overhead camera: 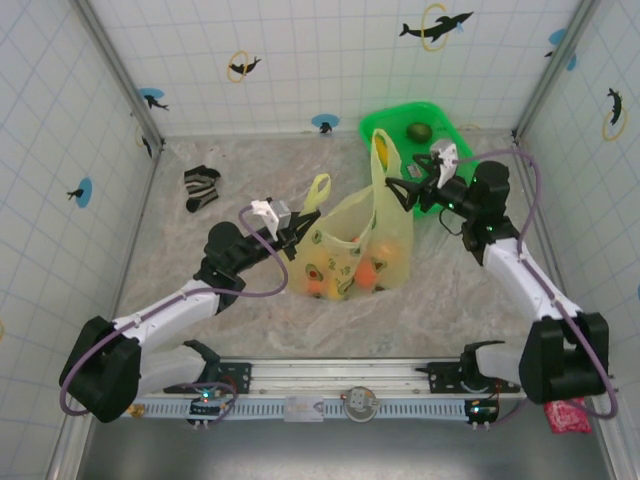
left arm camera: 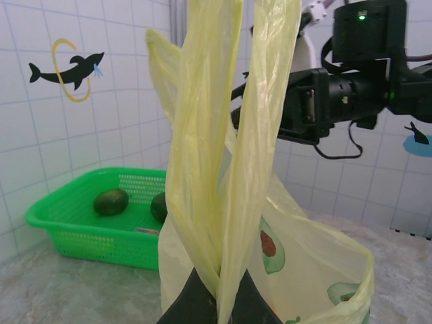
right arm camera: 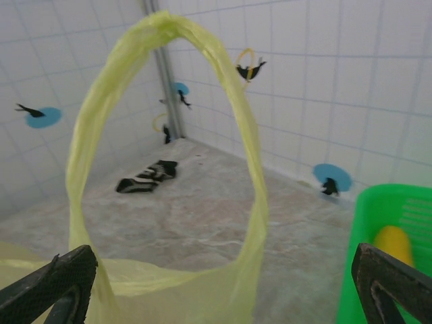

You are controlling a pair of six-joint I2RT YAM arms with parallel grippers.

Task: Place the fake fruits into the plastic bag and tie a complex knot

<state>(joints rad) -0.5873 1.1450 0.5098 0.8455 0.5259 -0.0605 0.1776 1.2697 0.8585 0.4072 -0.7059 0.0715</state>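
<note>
the left end effector [left arm camera: 217, 287] is pinched fully shut on one handle [left arm camera: 202, 135] of the plastic bag [overhead camera: 350, 245]. the handle's two strands rise straight up from between its fingertips and run off the top of its wrist view, so the top of the loop is cut off there. the right end effector [overhead camera: 398, 193] stands wide open and holds nothing. the other handle loop [right arm camera: 162, 169] stands upright between its spread fingers [right arm camera: 57, 283], touching neither as far as can be made out. the two handles stand apart, not tied.

the bag's body sits on the worktop [overhead camera: 430, 300] between the two end effectors and below both. through its thin wall some fake fruits [overhead camera: 368, 270] show as orange and yellow blurs, and their number is hard to tell. just beyond the right end effector a green basket [overhead camera: 395, 115] holds two dark green fruits [overhead camera: 419, 132] and a yellow fruit [right arm camera: 393, 243], the yellow one partly hidden by the basket wall. a striped sock [overhead camera: 200, 187] lies well beyond the left end effector.
</note>
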